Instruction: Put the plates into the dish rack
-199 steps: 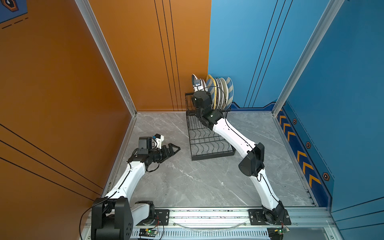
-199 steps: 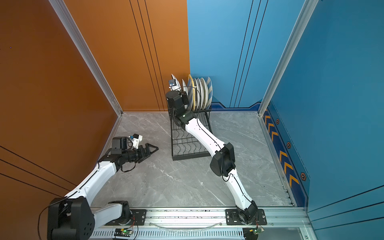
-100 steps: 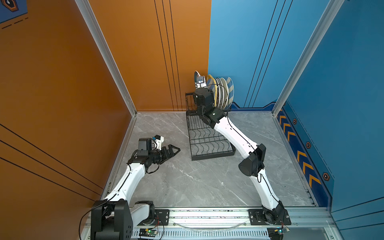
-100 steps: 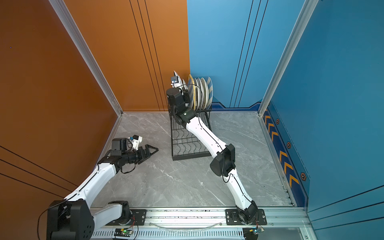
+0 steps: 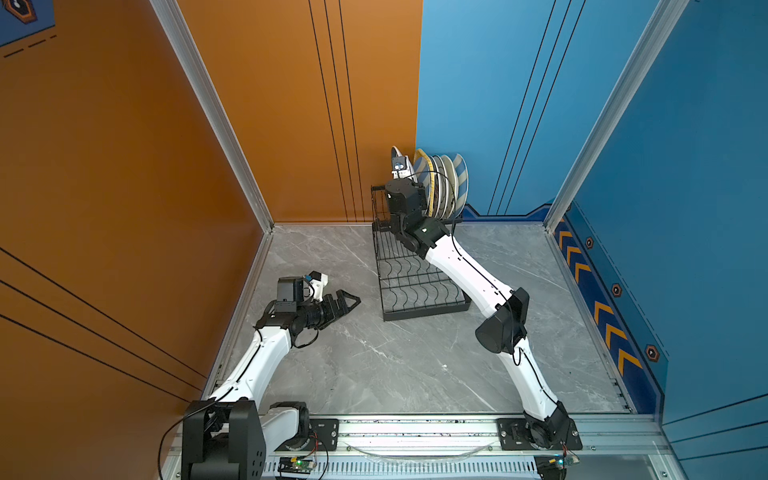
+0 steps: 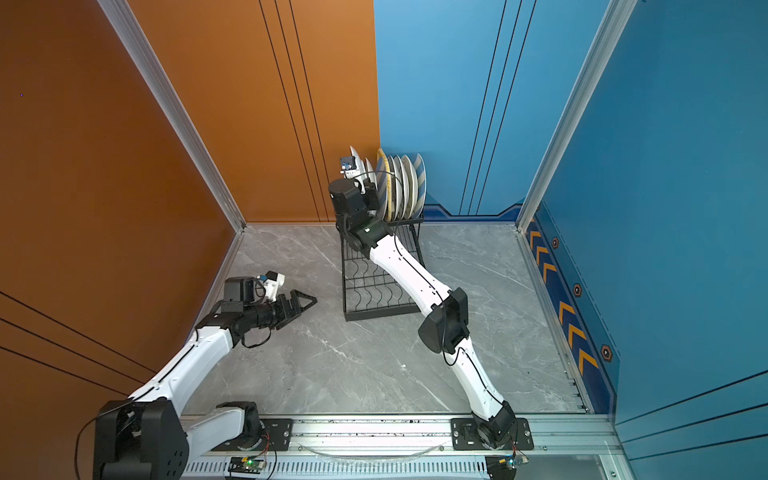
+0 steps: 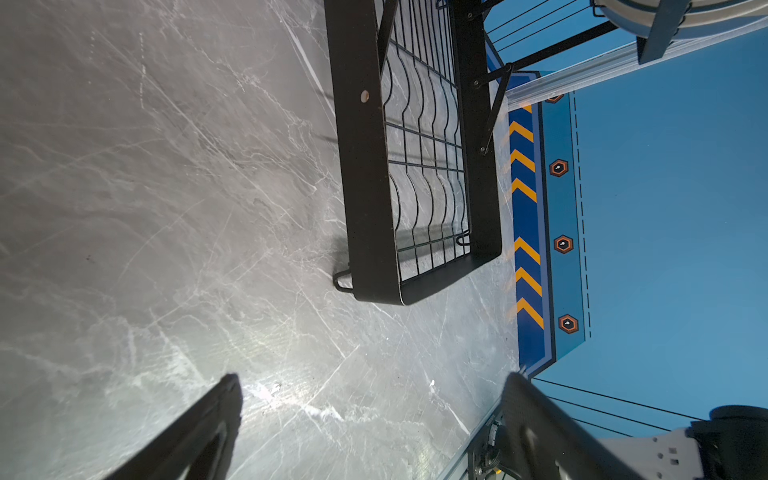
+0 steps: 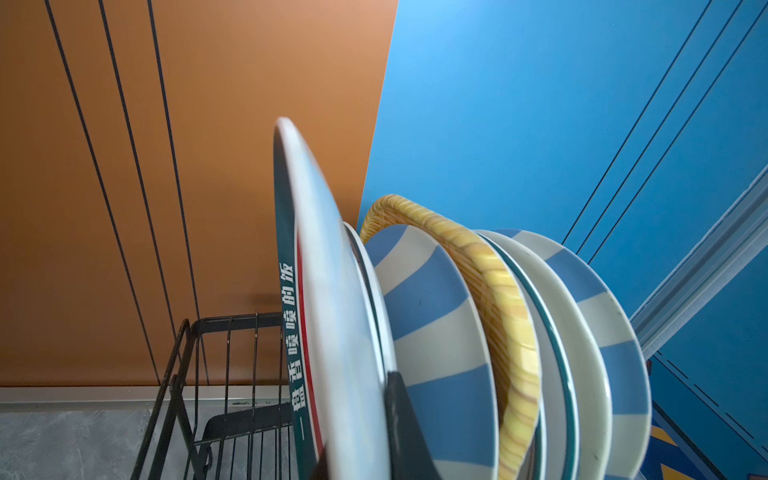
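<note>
My right gripper is shut on the rim of a white plate with a teal printed border, held upright at the near end of the row in the dish rack. One dark finger presses the plate's back. Beside it stand a blue-cream striped plate, a yellow woven plate and more plates. In both top views the plates stand on the dish rack's raised tier, and the right wrist hides the jaws. My left gripper hovers open and empty over the floor, left of the rack.
The rack's low wavy-wire grid lies under my right forearm. Orange wall and blue wall meet right behind the rack. A chevron-striped skirting runs along the right side.
My right gripper has shifted the held plate slightly toward the row of plates. The left arm has stayed still.
</note>
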Robot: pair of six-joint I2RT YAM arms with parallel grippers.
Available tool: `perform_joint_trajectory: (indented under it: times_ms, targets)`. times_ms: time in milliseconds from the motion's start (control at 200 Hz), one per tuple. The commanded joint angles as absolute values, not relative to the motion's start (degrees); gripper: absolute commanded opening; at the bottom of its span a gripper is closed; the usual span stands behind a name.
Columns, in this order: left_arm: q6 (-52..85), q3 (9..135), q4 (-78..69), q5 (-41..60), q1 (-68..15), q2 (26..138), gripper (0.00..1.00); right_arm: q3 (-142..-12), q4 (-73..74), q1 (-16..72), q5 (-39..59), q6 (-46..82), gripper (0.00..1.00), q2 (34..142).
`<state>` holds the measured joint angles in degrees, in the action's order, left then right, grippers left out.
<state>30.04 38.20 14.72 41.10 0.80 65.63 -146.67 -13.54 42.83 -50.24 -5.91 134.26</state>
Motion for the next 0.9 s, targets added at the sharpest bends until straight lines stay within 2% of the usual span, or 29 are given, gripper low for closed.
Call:
perform_joint_trajectory:
  times_ms: [0,541,896]
  targets:
    - [30.67,36.89,14.26,40.61,0.76,64.94,0.98,-148.52,-13.66,43.01,-54.82,-5.01,0.00,134.95]
    - [30.76,36.55,14.06,41.07,0.44,64.76,0.98,-148.29,-15.42,43.15,-55.06,-4.69,0.00,137.55]
    - [30.75,35.95,14.06,40.72,0.53,64.07,0.98,-148.18,-15.83,43.18,-55.55,-4.75,0.12,137.68]
